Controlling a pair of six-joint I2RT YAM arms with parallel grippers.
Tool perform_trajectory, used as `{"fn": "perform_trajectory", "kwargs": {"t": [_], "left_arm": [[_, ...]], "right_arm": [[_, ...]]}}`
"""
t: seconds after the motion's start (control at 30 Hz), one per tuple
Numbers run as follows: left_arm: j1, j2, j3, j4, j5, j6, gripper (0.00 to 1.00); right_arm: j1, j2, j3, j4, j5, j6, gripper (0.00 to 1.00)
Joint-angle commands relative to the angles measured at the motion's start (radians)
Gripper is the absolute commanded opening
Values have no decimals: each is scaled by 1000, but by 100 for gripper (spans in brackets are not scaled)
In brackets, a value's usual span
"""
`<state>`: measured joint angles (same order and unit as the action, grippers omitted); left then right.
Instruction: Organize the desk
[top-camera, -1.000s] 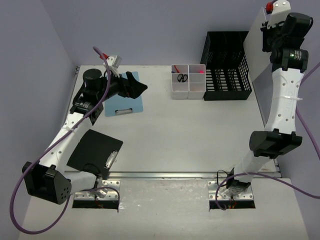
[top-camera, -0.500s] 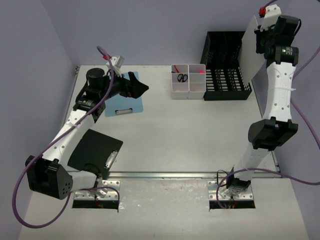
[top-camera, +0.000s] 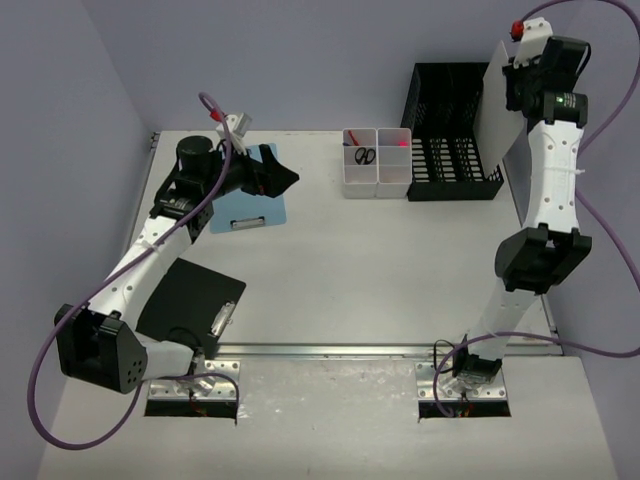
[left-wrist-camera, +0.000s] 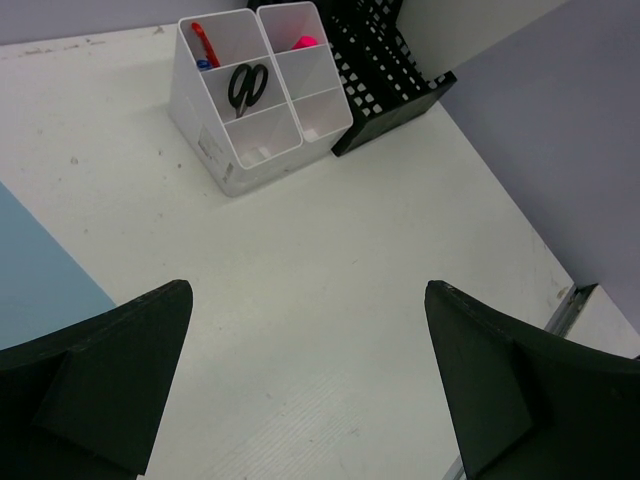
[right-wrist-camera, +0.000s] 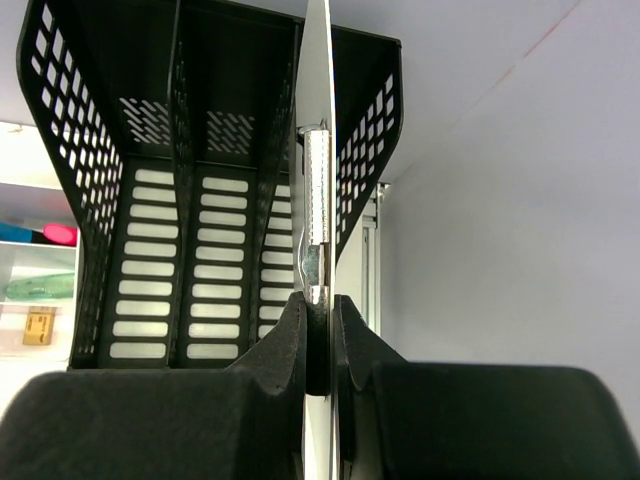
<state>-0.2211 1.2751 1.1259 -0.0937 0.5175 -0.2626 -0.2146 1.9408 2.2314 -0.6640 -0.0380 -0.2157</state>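
The right fingers (right-wrist-camera: 280, 345) are clamped on the upper edge of a thin white clipboard (right-wrist-camera: 318, 100), at its metal clip (right-wrist-camera: 317, 190). The board is held upright and edge-on, directly above the black mesh file rack (right-wrist-camera: 130, 200). This orientation lines the board up with the rack's narrow slots, so it appears ready to be lowered into the right-hand slot.

The left fingers (left-wrist-camera: 110, 370) are spread wide and hold nothing. They hover over the tabletop (top-camera: 380, 270) beside a blue clipboard (top-camera: 250, 205), probably the next item to be filed. A black clipboard (top-camera: 190, 300) lies flat near the left arm's base.

The tabletop spans the workspace under both arms, with its metal rail at the near edge. The white compartment bin (top-camera: 377, 165), holding scissors (left-wrist-camera: 243, 88), stands at the far edge, against the rack
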Motion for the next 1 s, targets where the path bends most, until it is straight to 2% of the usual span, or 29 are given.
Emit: {"fn": "perform_trajectory", "kwargs": {"t": [0.0,0.13,0.37,0.43,0.47,0.5,0.6,0.73,0.83,0.93,0.97], "left_arm": [[-1,3,38,40,12,5,100],[0,6,35,28,6,8,100],[0,4,25,15,-28,3,100],[2,4,23,3,-40,3,100],[2,1,23,-3,-60,3,100],[0,0,20,-6,-72,5,100],[2,-17,5,-15,-122,20,100],[3,-37,-21,-38,-198,52,100],[3,-39,-18,-92,-250,149,100],[3,-31,-28,-144,-283,427,99],[5,-22,-32,-187,-258,492,96]], "right_arm": [[-3,10,28,98,-19,4,1],[-3,33,33,90,-17,7,1],[-3,67,43,99,-10,15,15],[-3,83,62,107,0,16,37],[-5,84,65,113,3,18,59],[-5,81,66,121,7,21,68],[-3,64,76,155,10,30,84],[-3,3,88,167,-29,58,86],[-2,-61,73,176,-63,70,85],[-2,-143,28,164,-155,78,81],[-2,-161,4,138,-184,84,81]]}}
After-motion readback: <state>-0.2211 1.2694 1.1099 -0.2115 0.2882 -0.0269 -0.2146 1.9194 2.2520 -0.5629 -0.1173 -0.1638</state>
